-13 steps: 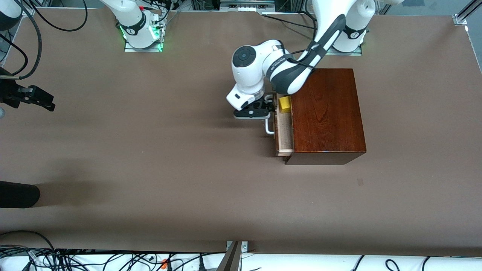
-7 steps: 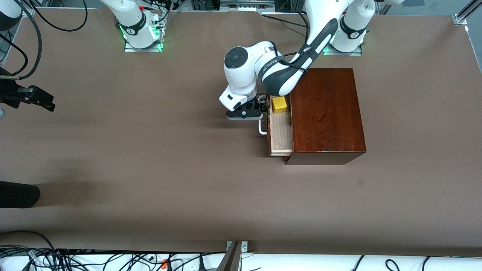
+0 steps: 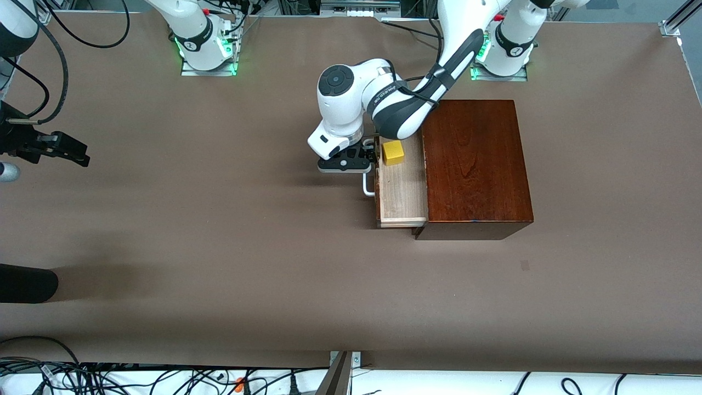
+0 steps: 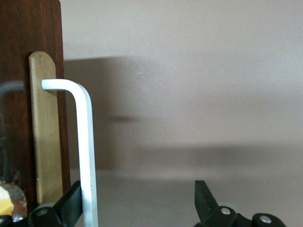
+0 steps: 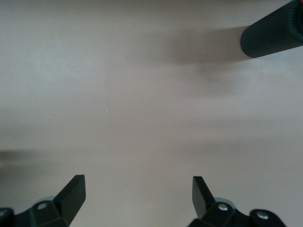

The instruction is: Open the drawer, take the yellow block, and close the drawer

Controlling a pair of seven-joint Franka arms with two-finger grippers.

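Observation:
The dark wooden box (image 3: 474, 164) stands toward the left arm's end of the table. Its drawer (image 3: 403, 189) is pulled partly out, and its pale tray shows. The yellow block (image 3: 393, 152) sits in the tray at the end farther from the front camera. My left gripper (image 3: 366, 156) is open at the white handle (image 3: 368, 187). In the left wrist view one finger (image 4: 71, 203) lies against the handle bar (image 4: 86, 142), between it and the drawer front (image 4: 19, 71); the gripper (image 4: 137, 201) holds nothing. My right gripper (image 3: 77, 153) has started to move, open and empty (image 5: 137, 194), over the right arm's end of the table.
A dark cylinder (image 3: 24, 282) juts in at the right arm's end of the table, nearer the front camera; it also shows in the right wrist view (image 5: 272, 35). Cables (image 3: 109, 378) lie along the table edge nearest the front camera.
The drawer has slid farther out of the box, toward the right arm's end, with my left gripper moving along at the handle. More of the tray and the yellow block shows.

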